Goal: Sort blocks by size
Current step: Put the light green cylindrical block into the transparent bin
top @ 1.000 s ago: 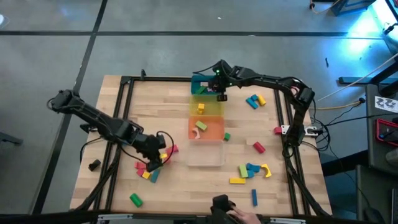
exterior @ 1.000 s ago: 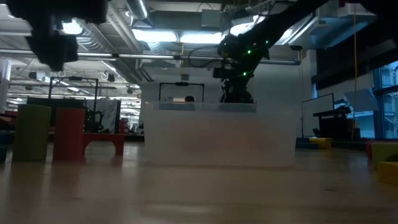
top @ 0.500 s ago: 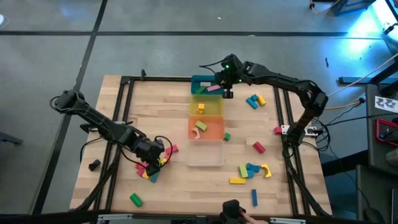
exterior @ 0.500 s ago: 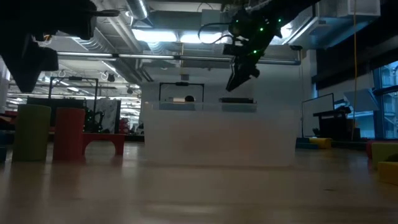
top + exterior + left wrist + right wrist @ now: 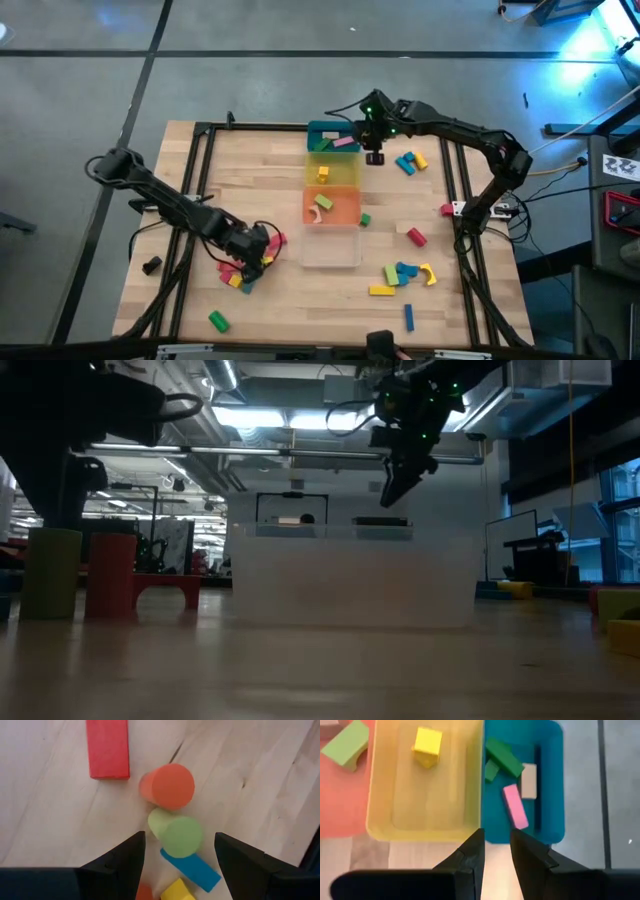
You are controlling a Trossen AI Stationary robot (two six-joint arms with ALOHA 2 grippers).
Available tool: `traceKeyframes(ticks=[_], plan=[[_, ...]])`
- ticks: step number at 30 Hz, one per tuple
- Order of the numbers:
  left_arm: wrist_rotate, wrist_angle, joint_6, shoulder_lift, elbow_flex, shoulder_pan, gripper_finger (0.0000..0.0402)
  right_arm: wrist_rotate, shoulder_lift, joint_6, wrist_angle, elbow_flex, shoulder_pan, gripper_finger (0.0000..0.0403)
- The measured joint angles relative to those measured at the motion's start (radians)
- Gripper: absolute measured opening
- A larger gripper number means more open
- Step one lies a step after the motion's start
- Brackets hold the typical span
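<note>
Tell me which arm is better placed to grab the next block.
Left. Its open gripper hangs right over the green cylinder in the left pile. The right gripper is empty, beside the teal bin, near loose blocks but not over them.

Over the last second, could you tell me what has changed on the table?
The right gripper has pulled back from over the teal bin toward the right, leaving a pink block inside. The left gripper has come down, open, around the green cylinder. The other bins and scattered blocks have not moved.
</note>
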Motion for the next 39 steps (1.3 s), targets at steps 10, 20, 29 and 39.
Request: traceKeyframes(ticks=[10,20,29,39], plan=[[-0.007,0.001,0.022,0.087,0.000,0.000,0.0224,0.007,0.000,0.002,-0.023,0.000,0.000,0.0094],[-0.034,0.053,0.013,0.161,0.000,0.001,0.0185,0.007,-0.053,0.002,-0.109,0.000,0.000,0.0094],[-0.014,0.045,0.008,0.132,0.000,0.002,0.0115,0.008,-0.223,0.106,-0.249,0.000,0.000,0.0094],[0.112,0.051,0.008,-0.036,0.058,0.047,0.0115,-0.072,-0.383,0.388,-0.447,0.001,0.000,0.0094]])
